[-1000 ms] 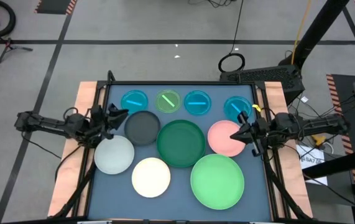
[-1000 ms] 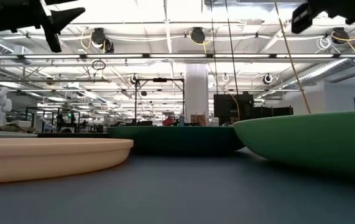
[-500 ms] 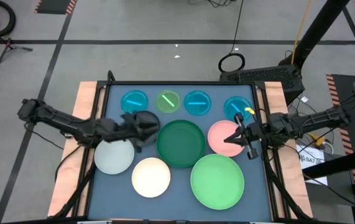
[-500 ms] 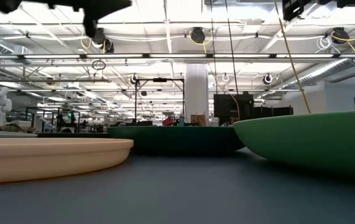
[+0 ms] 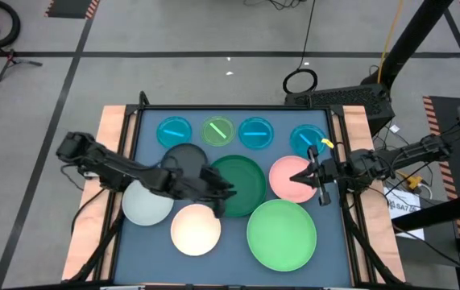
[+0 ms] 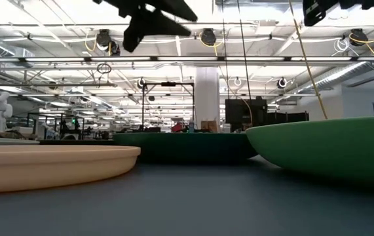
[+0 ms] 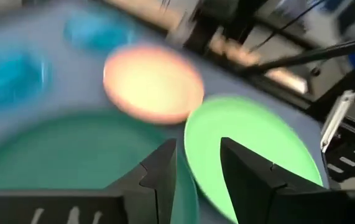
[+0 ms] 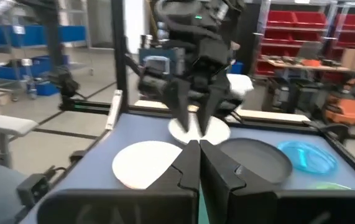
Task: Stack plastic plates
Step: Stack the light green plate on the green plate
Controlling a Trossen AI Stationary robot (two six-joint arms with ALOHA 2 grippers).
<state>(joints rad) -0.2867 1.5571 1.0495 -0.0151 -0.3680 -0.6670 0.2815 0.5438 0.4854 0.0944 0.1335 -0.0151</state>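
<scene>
Plates counted: ten, all lying singly on the dark blue table top [image 5: 153, 242], none stacked.
Small translucent plates: four in the far row, left to right a cyan round plastic plate [image 5: 174, 130], a lime round plastic plate [image 5: 217, 130], a second cyan plate [image 5: 254, 132] and a third cyan plate [image 5: 305, 138].
Large opaque plates: six, left to right a pale grey round plate [image 5: 147, 203], a dark grey round plate [image 5: 182, 158], a cream round plate [image 5: 195, 230], a dark green round plate [image 5: 242, 181], a light green round plate [image 5: 282, 234] and a pink round plate [image 5: 288, 178].
Left gripper [image 5: 221, 192]: above the dark green plate's near-left edge, fingers parted, holding nothing.
Right gripper [image 5: 311, 175]: at the pink plate's right edge, fingers pressed together, empty.
</scene>
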